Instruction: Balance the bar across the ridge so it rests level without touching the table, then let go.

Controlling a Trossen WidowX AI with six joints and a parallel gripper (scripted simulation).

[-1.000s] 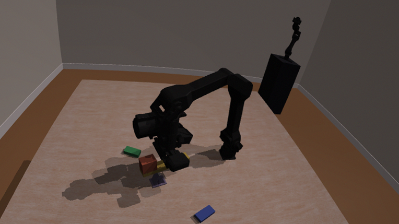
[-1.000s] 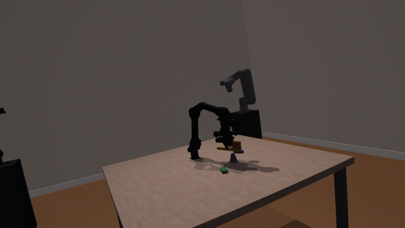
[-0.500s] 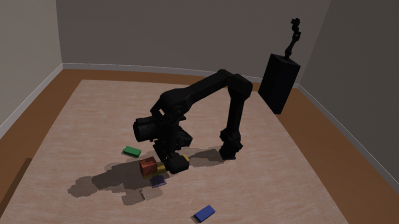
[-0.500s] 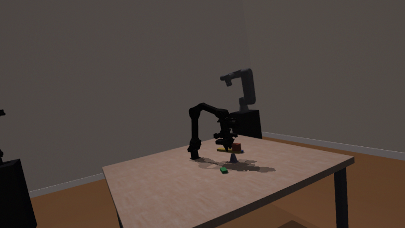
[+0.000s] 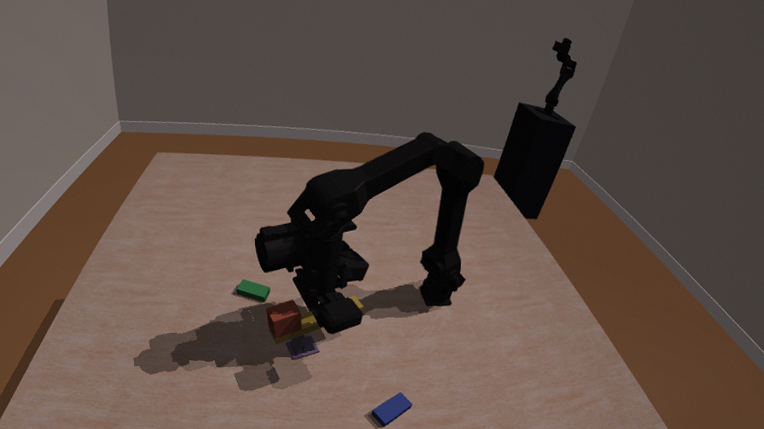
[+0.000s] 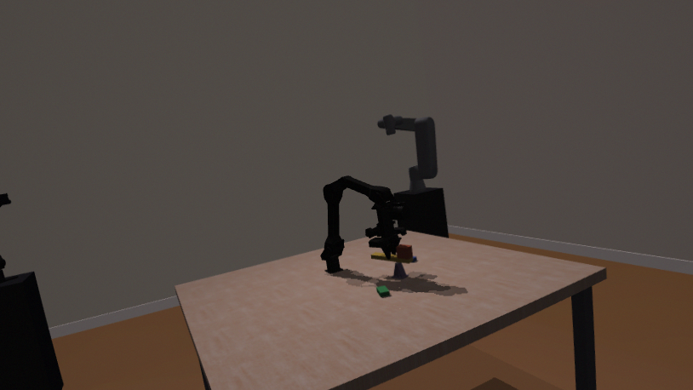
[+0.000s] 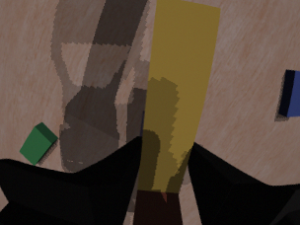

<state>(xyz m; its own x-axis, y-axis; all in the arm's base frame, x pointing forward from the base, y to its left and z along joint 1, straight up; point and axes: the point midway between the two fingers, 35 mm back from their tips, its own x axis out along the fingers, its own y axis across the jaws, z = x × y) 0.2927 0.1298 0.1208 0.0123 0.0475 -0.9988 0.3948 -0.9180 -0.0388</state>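
Note:
The yellow bar [image 5: 310, 322] [image 6: 376, 255] [image 7: 185, 54] is held off the table, looking about level. A red block [image 5: 284, 320] [image 6: 404, 251] [image 7: 157, 211] sits on its end away from the arm's base. My gripper [image 5: 324, 316] [image 6: 388, 255] [image 7: 165, 145] is shut on the bar, close beside the red block. The grey-purple ridge [image 5: 303, 347] [image 6: 399, 272] stands on the table under the bar, toward the red block's end. In the exterior view its top meets the bar's underside; whether they touch I cannot tell. The bar hides most of the ridge in the wrist view.
A green block [image 5: 253, 290] [image 6: 382, 290] [image 7: 37, 143] lies on the table to one side of the bar. A blue block [image 5: 392, 408] [image 6: 414, 259] [image 7: 291, 94] lies on the other side. Other arms stand on pedestals beyond the table.

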